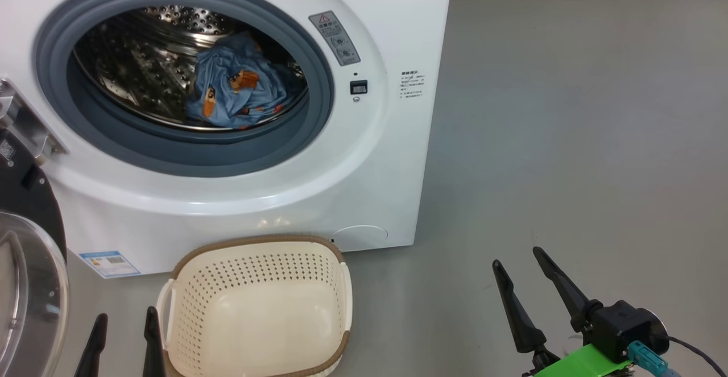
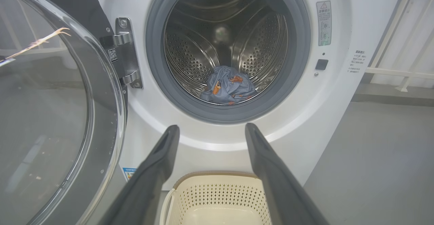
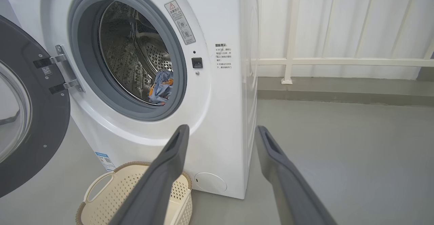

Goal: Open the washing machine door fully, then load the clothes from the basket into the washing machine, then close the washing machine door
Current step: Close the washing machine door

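Observation:
The white washing machine stands with its round black door swung wide open to the left, the glass bowl facing out. Light blue clothes printed with orange figures lie inside the steel drum. The cream basket sits on the floor before the machine and looks empty. My left gripper is open beside the basket's left rim, holding nothing. Far to the right, low over the floor, my right gripper is open and holds nothing.
Grey floor stretches to the right of the machine. A white railing and wall stand behind it. The open door fills the space left of the basket.

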Available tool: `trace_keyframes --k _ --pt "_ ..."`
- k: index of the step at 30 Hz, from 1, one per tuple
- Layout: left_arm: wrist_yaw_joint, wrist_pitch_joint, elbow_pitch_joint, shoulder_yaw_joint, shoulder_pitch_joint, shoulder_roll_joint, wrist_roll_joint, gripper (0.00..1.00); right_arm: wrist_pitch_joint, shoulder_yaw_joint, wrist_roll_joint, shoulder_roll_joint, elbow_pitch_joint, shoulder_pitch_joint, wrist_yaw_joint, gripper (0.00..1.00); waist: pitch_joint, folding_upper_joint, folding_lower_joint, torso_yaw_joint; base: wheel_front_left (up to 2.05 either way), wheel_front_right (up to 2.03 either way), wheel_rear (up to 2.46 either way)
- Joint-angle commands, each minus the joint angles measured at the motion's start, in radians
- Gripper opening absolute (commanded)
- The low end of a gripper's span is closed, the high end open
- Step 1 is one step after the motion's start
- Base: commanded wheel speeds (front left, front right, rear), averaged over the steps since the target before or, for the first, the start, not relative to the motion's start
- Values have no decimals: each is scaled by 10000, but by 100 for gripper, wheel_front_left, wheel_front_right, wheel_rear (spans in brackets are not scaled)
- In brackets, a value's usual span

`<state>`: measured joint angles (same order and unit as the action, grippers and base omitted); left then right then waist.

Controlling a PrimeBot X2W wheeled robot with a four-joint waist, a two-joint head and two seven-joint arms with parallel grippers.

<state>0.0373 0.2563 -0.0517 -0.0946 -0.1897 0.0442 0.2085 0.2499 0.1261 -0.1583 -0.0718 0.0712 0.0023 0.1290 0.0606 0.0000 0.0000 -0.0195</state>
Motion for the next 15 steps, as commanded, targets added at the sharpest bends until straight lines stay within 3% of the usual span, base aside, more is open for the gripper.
trace_keyframes --k 1,15 --pt "26 55 -181 -367 259 61 50 100 118 220 122 -6 -259 -94 17 100 20 0 0 1 0 0 0" --pt "-87 55 -170 -377 449 61 75 100 118 169 141 -12 -227 -187 17 100 158 0 0 23 0 0 0"
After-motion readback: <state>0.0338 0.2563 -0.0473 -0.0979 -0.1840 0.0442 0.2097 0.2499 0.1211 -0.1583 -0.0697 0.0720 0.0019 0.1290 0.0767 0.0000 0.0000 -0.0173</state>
